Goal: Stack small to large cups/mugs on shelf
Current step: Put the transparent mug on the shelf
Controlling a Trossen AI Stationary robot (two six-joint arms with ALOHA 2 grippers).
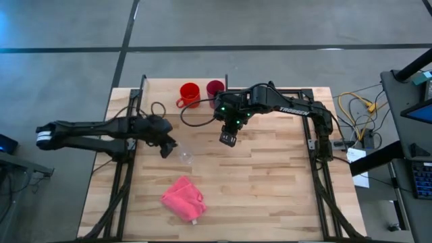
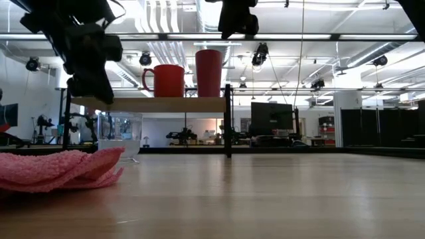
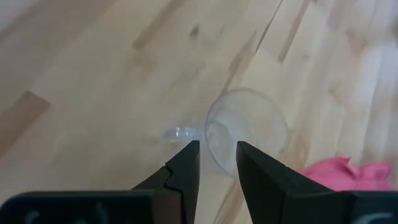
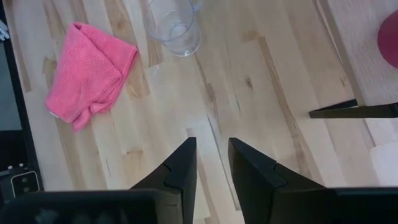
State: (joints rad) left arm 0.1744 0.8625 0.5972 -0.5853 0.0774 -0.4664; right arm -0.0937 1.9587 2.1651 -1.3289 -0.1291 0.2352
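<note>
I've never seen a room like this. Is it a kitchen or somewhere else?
Probably a robotics lab, not a kitchen. Two robot arms work at a wooden table, many lights hang from the bare ceiling, and a monitor stands in the big open room behind.

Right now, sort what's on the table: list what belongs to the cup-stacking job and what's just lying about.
Job:
clear cup, on the tabletop by the left end effector
red mug, on the shelf
magenta tumbler, on the shelf
shelf

Lying about:
pink cloth, on the tabletop
</note>
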